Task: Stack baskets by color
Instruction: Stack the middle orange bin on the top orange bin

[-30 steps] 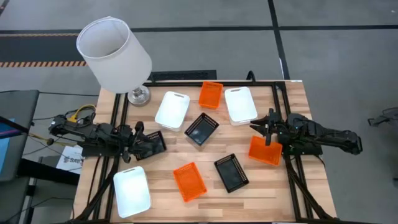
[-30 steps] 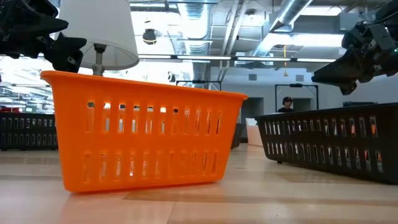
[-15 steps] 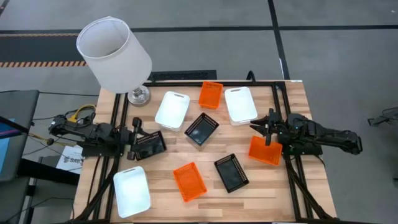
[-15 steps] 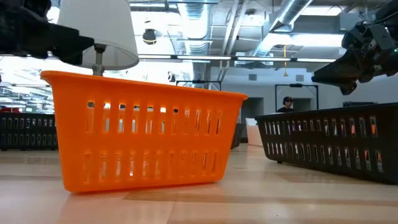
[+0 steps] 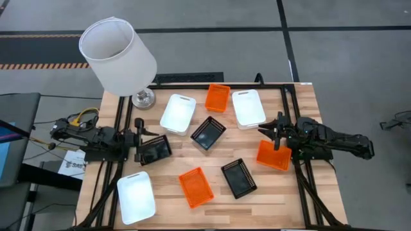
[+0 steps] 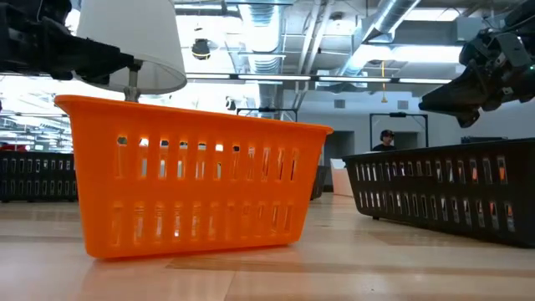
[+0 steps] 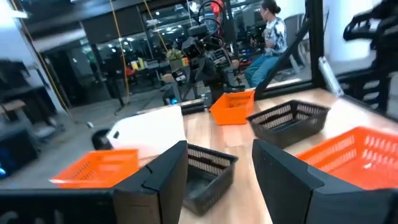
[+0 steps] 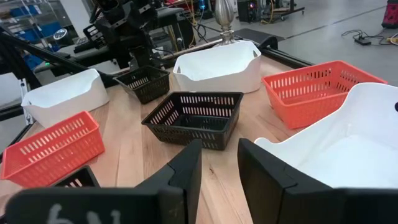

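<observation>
Several small baskets lie spread on the wooden table (image 5: 292, 96), bottoms down. Three are white (image 5: 177, 113) (image 5: 248, 108) (image 5: 136, 196), three orange (image 5: 217, 97) (image 5: 273, 156) (image 5: 195, 187) and three black (image 5: 208, 133) (image 5: 239, 178) (image 5: 154, 149). My left gripper (image 5: 142, 131) hangs open at the table's left side, pointing level over the left black basket (image 7: 205, 174), fingers (image 7: 168, 177) clear of it. My right gripper (image 5: 274, 131) stands open at the right side, above the far edge of an orange basket, with nothing between its fingers (image 8: 186, 171).
A lamp with a big white shade (image 5: 119, 56) stands at the far left corner, its metal foot (image 5: 144, 98) on the table. Black frame rails (image 5: 192, 84) run along the table's far, left and right sides. Bare wood shows along the near edge (image 5: 257, 208).
My left gripper has rolled about its own pointing line while staying in place above the left black basket; its fingers now stand differently against the basket. No basket has moved.
</observation>
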You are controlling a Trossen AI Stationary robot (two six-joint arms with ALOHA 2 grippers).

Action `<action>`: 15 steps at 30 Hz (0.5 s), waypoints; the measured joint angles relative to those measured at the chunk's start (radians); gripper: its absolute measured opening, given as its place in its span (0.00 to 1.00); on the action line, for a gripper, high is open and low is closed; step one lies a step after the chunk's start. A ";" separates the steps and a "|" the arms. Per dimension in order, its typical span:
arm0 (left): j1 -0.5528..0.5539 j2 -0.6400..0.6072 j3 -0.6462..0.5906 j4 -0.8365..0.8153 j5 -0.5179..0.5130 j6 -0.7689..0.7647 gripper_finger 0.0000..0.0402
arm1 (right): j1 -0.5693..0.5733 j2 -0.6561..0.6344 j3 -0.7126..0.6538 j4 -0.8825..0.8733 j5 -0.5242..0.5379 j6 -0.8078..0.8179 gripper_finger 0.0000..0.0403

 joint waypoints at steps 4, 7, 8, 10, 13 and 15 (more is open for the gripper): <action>0.000 0.002 -0.002 0.092 0.022 -0.213 0.43 | 0.000 0.000 -0.001 0.014 0.000 0.000 0.31; 0.000 0.001 -0.001 0.169 0.014 -0.481 0.43 | 0.000 0.000 -0.004 0.035 0.000 0.092 0.31; 0.000 0.002 -0.001 0.195 0.001 -0.562 0.43 | 0.000 0.000 -0.004 0.040 0.000 0.151 0.31; 0.000 0.002 -0.001 0.249 -0.051 -0.703 0.43 | 0.000 0.000 -0.005 0.052 0.000 0.259 0.31; 0.000 0.002 -0.001 0.301 -0.152 -0.899 0.43 | -0.001 0.000 -0.005 0.069 0.000 0.376 0.31; 0.000 0.002 -0.001 0.319 -0.228 -0.990 0.43 | -0.001 0.000 -0.005 0.068 0.000 0.448 0.31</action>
